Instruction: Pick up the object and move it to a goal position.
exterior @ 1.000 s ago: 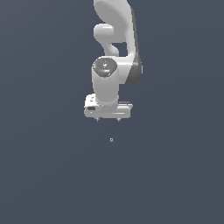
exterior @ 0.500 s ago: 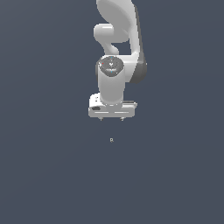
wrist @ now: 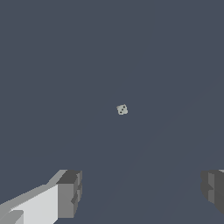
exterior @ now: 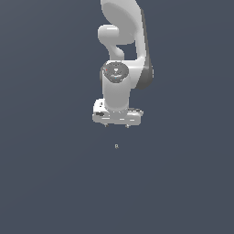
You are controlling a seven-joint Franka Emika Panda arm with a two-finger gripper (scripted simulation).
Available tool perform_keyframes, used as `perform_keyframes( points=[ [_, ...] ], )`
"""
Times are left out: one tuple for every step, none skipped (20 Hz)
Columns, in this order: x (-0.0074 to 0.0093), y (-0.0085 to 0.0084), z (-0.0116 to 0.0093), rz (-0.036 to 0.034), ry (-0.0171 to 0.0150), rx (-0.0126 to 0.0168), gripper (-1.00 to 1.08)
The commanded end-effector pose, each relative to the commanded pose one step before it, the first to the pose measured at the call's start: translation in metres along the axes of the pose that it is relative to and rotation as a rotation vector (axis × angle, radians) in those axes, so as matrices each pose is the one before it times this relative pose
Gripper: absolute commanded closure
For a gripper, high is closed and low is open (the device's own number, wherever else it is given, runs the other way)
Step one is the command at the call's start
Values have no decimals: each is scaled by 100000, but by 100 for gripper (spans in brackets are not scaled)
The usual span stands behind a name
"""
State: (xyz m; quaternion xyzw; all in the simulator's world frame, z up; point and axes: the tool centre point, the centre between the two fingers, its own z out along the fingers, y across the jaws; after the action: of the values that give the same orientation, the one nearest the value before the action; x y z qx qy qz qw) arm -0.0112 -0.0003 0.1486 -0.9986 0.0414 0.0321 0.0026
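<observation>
Distant exterior view; downward-facing wrist view

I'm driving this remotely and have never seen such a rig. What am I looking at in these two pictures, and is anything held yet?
Both are simulator renders. The exterior view shows a white robot arm reaching down, ending in its gripper. Below the gripper in that picture, apart from it, is the object, a tiny pale grey speck on the plain dark surface. The wrist view comes from a camera on the arm's wrist: the two grey fingertips stand wide apart, with the object lying beyond them on the surface. The gripper is open and holds nothing.
</observation>
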Motion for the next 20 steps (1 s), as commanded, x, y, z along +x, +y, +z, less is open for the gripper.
perform_keyframes(
  points=[
    [169,-43,305,4339,91,236,-92],
    [80,-21,141,2047,49,108,-92],
    [85,-23,150,2182,52,112,-92],
    [89,-26,159,2318,55,116,-92],
    [93,-29,169,2459,58,119,-92],
    [97,-32,179,2604,61,122,-92],
    [102,-35,189,2748,65,124,-92],
    [105,-38,197,2865,68,124,-92],
    [103,-40,199,2881,69,120,-92],
    [102,-41,198,2881,71,116,-92],
    [101,-43,198,2881,72,111,-92],
    [99,-44,198,2880,74,107,-92],
    [97,-46,198,2879,76,103,-92],
    [96,-47,198,2879,79,99,-92],
    [94,-49,198,2877,82,96,-92],
    [92,-50,198,2876,85,93,-92],
    [91,-51,197,2876,88,90,-92],
    [89,-52,197,2874,92,87,-92],
    [88,-54,197,2873,96,85,-92],
    [86,-55,197,2871,99,83,-92]
  ],
)
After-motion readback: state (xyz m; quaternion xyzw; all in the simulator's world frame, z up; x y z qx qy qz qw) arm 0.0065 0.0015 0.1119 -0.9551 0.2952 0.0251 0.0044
